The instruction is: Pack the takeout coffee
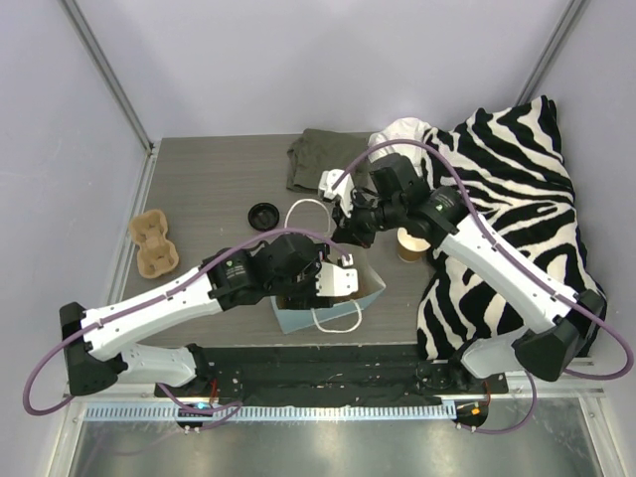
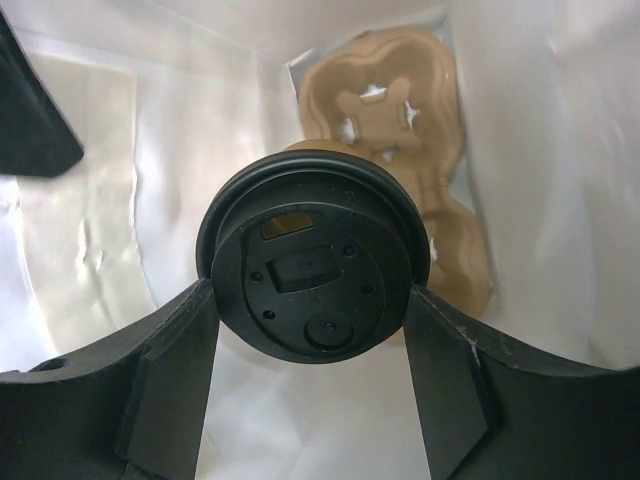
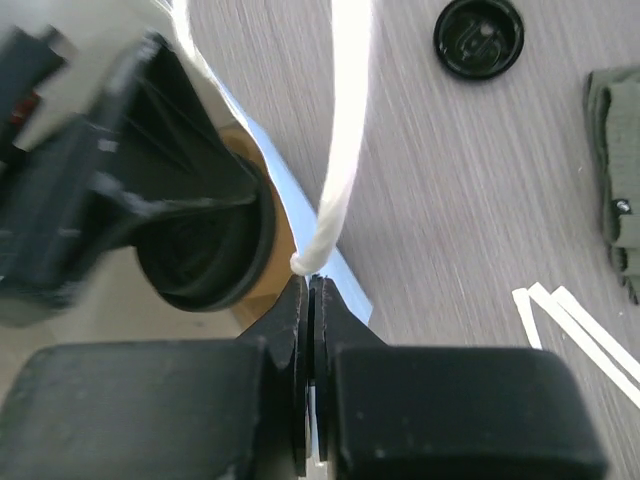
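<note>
Inside the blue paper bag [image 1: 295, 318]: my left gripper [image 2: 312, 292] stands wide, fingers [image 2: 180, 370] clamped on either side of the takeout coffee [image 2: 315, 250] at its lid rim, cup upright over the pulp carrier [image 2: 400, 120] on the bag floor. Whether it is seated yet, cannot tell. Right gripper [image 3: 313, 290] is pinched tight on the bag rim at the white handle [image 3: 345, 150] root. My judgement: it keeps the mouth spread so the cup goes down clear.

lid [image 2: 315, 270]: black plastic, slight sheen
bag [image 2: 90, 250]: white paper inside, creased
carrier [image 2: 455, 250]: rough tan pulp
table [image 3: 450, 200]: matt grey woodgrain
</note>
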Action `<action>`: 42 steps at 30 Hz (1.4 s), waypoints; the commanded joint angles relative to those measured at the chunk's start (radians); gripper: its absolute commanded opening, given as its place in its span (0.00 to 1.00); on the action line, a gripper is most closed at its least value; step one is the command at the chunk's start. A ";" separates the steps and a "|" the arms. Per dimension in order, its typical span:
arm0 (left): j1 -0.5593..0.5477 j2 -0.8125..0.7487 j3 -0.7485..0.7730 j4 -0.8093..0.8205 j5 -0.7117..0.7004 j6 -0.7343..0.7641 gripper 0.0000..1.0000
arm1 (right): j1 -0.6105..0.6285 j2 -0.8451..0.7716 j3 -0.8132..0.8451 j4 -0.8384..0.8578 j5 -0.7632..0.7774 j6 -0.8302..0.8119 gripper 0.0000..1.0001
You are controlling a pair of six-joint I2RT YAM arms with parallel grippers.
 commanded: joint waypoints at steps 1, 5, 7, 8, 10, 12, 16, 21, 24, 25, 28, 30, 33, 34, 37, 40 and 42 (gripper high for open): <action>-0.003 -0.031 -0.033 0.108 -0.079 -0.001 0.46 | 0.033 -0.118 -0.046 0.192 0.102 0.096 0.01; -0.003 -0.058 -0.094 0.160 -0.122 0.021 0.46 | 0.109 -0.242 -0.157 0.316 0.213 0.096 0.01; -0.003 -0.078 -0.133 0.180 -0.134 0.025 0.46 | 0.129 -0.274 -0.212 0.352 0.260 0.096 0.01; -0.003 -0.084 -0.145 0.200 -0.148 0.028 0.46 | 0.154 -0.285 -0.223 0.370 0.279 0.096 0.01; -0.003 -0.106 -0.186 0.222 -0.162 0.039 0.45 | 0.180 -0.303 -0.246 0.375 0.322 0.084 0.01; -0.003 -0.123 -0.214 0.262 -0.182 0.050 0.45 | 0.213 -0.319 -0.272 0.393 0.348 0.081 0.01; -0.003 -0.158 -0.265 0.323 -0.188 0.067 0.46 | 0.266 -0.340 -0.309 0.421 0.405 0.080 0.01; -0.004 -0.204 -0.374 0.394 -0.180 0.097 0.46 | 0.293 -0.340 -0.335 0.450 0.477 0.064 0.01; -0.006 -0.219 -0.403 0.430 -0.160 0.100 0.46 | 0.313 -0.342 -0.345 0.479 0.531 0.053 0.01; -0.007 -0.218 -0.406 0.443 -0.153 0.096 0.46 | 0.318 -0.342 -0.348 0.482 0.532 0.053 0.01; -0.012 -0.218 -0.435 0.481 -0.128 0.091 0.46 | 0.329 -0.342 -0.359 0.499 0.552 0.058 0.01; -0.013 -0.216 -0.457 0.507 -0.120 0.096 0.46 | 0.335 -0.342 -0.362 0.505 0.561 0.058 0.01; -0.016 -0.216 -0.490 0.567 -0.117 0.107 0.44 | 0.341 -0.342 -0.364 0.510 0.571 0.061 0.01; -0.016 -0.216 -0.495 0.591 -0.116 0.108 0.43 | 0.339 -0.340 -0.365 0.510 0.574 0.064 0.01; -0.018 -0.210 -0.503 0.624 -0.114 0.119 0.43 | 0.339 -0.342 -0.365 0.506 0.572 0.073 0.01; -0.020 -0.196 -0.516 0.644 -0.120 0.139 0.42 | 0.339 -0.342 -0.364 0.498 0.577 0.078 0.01; -0.021 -0.192 -0.524 0.651 -0.125 0.162 0.42 | 0.339 -0.342 -0.365 0.495 0.578 0.081 0.01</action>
